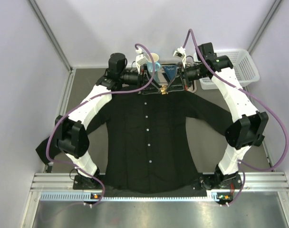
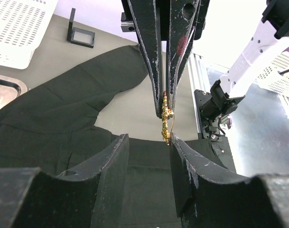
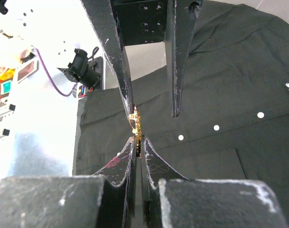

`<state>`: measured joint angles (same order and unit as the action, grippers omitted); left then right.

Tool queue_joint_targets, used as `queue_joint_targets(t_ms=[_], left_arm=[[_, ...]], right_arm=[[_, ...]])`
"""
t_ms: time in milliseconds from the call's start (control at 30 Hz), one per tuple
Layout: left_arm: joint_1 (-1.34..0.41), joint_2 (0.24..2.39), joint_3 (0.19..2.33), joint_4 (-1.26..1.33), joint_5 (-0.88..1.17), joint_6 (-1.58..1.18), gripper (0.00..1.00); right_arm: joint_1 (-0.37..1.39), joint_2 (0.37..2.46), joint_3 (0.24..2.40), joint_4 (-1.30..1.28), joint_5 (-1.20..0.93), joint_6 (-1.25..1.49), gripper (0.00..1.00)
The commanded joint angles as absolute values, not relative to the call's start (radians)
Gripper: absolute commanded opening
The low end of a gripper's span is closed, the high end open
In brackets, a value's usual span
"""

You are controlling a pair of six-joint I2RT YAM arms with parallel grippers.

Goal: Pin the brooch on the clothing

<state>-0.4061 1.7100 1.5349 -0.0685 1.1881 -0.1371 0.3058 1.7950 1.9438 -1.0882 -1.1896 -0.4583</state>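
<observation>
Above the clothing (image 1: 149,142), the brooch (image 3: 136,122) is clamped by the right claw (image 3: 139,141), left claw (image 2: 149,138) apart; slippage from the thin grip is risked.

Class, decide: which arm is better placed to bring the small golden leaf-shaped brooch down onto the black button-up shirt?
Right, probably. The right gripper is shut on the golden brooch over the black shirt; the left gripper stands open, holding nothing.
</observation>
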Motion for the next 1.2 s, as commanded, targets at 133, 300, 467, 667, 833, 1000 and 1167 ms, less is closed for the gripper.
queue_joint_targets(t_ms=[133, 300, 467, 667, 833, 1000, 1167], left_arm=[[-0.403, 1.664, 1.526, 0.041, 1.250, -0.169, 0.46], [-0.403, 1.661, 1.509, 0.067, 1.250, -0.186, 0.45], [-0.406, 1.660, 1.500, 0.078, 1.253, -0.195, 0.44], [-0.408, 1.652, 1.482, 0.115, 1.264, -0.221, 0.45], [-0.410, 1.651, 1.480, 0.132, 1.269, -0.239, 0.47], [-0.410, 1.649, 1.477, 0.164, 1.267, -0.273, 0.47], [-0.411, 1.658, 1.471, 0.222, 1.258, -0.328, 0.44]], right_arm=[[0.314, 1.790, 1.963, -1.065, -1.244, -0.437, 0.00], [0.314, 1.793, 1.967, -1.055, -1.246, -0.426, 0.00], [0.314, 1.793, 1.964, -1.048, -1.250, -0.408, 0.00], [0.314, 1.796, 1.960, -1.042, -1.256, -0.399, 0.00], [0.314, 1.798, 1.959, -1.039, -1.252, -0.397, 0.00], [0.319, 1.796, 1.950, -1.035, -1.244, -0.405, 0.00], [0.324, 1.793, 1.944, -1.035, -1.244, -0.410, 0.00]])
